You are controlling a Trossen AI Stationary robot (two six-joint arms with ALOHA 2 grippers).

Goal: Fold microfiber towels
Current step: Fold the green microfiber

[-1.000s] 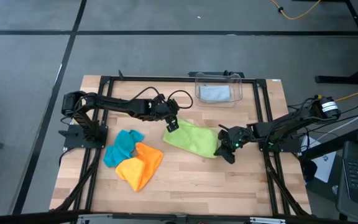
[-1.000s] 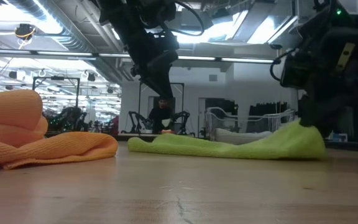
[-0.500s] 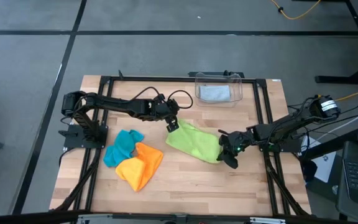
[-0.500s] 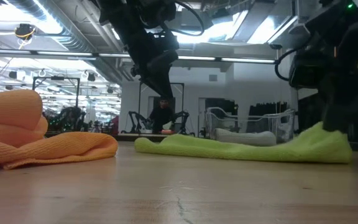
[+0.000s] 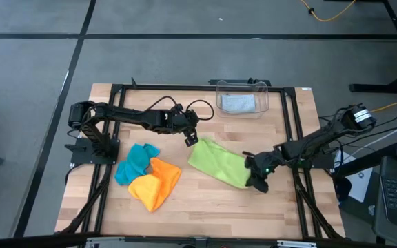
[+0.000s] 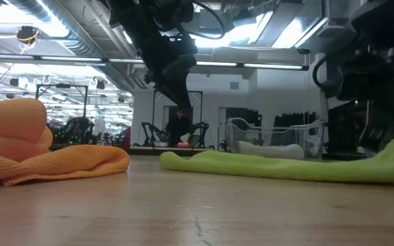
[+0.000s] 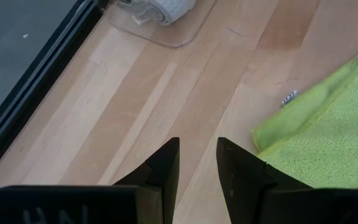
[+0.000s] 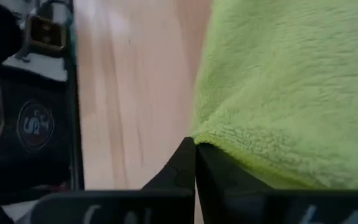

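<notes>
The right gripper [image 5: 256, 175] is clenched on an edge of the lime green towel [image 5: 218, 164], with the pile bunched right at its fingertips in the right wrist view. That pinch sits at the towel's near right end, so the cloth lies stretched across the middle of the tabletop [image 5: 205, 203] in a long low strip, which suits drawing it flat before a fold. In the low view the towel [image 6: 286, 166] rests almost level on the wood, lifted only slightly toward the held end.

The left gripper [image 5: 191, 138] hovers just beside the towel's far left corner, holding nothing. Its fingers [image 7: 163, 169] stand apart over bare wood, with the green corner and its small white tag [image 7: 289, 98] lying off to one side. Open and well above the table, it seems placed to take that corner next, so both arms can handle the cloth together.

The teal blue towel [image 5: 135, 161] and the orange towel [image 5: 156, 182] lie crumpled and touching on the left of the tabletop, well clear of the working space; they look unfolded and waiting. The light grey towel [image 5: 238, 103] sits inside the clear plastic bin [image 5: 263, 91] at the far edge, apparently already done and put away.
</notes>
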